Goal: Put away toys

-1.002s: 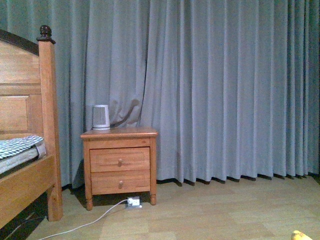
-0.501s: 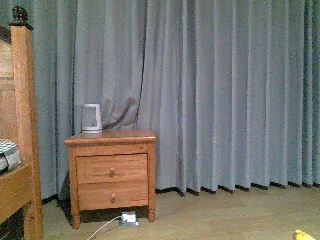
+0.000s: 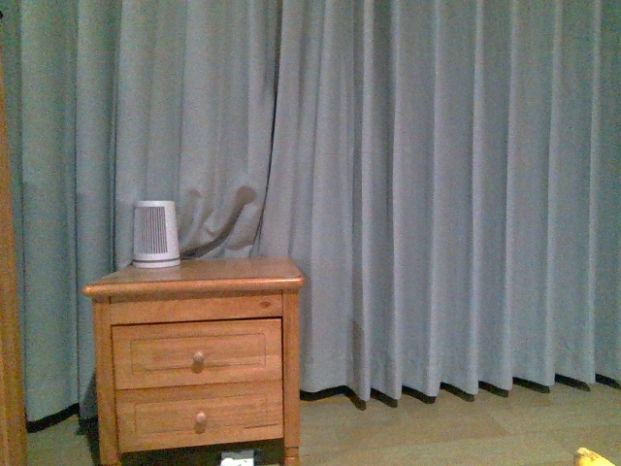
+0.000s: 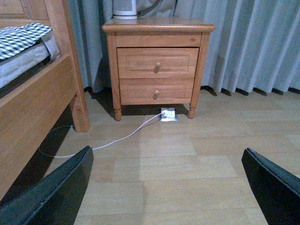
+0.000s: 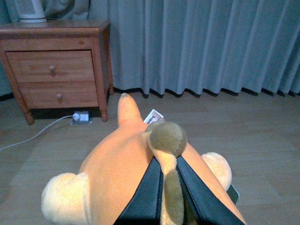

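- A wooden nightstand [image 3: 194, 277] stands against a long grey-blue curtain [image 3: 437, 194].
- It has two shut drawers with round knobs.
- A small white thing with stripes [image 3: 155, 233] sits on top, near a back corner of the nightstand.
- A wooden bed [image 4: 28, 93] stands just beside one side edge of the nightstand.
- A white plug box [image 4: 168, 114] lies on the floor under the nightstand's front edge, and a white cord [image 4: 117, 138] runs from it toward the bed.
- The left tool [image 4: 166, 152] is spread wide over bare floor, with nothing in it.
- The right tool [image 5: 168, 164] is clenched on the toy [image 5: 117, 168], out in front of the nightstand.
- The toy is soft, round and orange, with pale yellow paws, a brown bump, a pointy tip and a small white tag [image 5: 153, 116].
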Action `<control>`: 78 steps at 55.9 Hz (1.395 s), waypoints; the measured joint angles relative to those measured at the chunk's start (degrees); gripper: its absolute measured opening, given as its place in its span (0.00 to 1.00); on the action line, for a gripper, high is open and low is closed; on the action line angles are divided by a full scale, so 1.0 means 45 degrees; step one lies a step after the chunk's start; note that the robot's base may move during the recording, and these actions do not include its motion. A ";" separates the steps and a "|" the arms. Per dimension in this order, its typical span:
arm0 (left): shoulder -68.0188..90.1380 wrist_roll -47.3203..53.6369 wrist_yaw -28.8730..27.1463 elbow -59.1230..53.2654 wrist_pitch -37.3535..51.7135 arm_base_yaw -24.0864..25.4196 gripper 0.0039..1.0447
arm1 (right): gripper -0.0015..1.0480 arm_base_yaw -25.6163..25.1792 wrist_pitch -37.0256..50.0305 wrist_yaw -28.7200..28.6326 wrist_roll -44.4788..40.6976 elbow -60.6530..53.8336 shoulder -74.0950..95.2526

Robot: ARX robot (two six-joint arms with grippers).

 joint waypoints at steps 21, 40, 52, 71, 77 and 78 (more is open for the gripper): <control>-0.0005 -0.0005 0.0000 0.0000 0.0000 0.0000 0.94 | 0.06 0.0000 0.0000 0.0005 0.0005 0.0000 0.0000; 0.0010 0.0000 -0.0024 0.0000 0.0000 0.0000 0.94 | 0.06 0.0010 0.0000 -0.0034 0.0005 0.0000 0.0005; 0.0010 -0.0005 -0.0019 0.0000 0.0000 0.0015 0.94 | 0.06 0.0010 0.0000 -0.0087 0.0005 0.0000 0.0005; 0.0000 0.0000 0.0005 0.0000 0.0000 0.0015 0.94 | 0.06 0.0010 0.0000 0.0078 0.0000 0.0000 0.0005; 0.0005 -0.0005 -0.0010 0.0000 0.0000 0.0010 0.94 | 0.06 0.0010 0.0000 -0.0015 0.0000 0.0000 0.0005; 0.0000 0.0000 -0.0010 0.0000 0.0000 0.0015 0.94 | 0.06 0.0010 0.0000 -0.0024 0.0000 0.0000 0.0000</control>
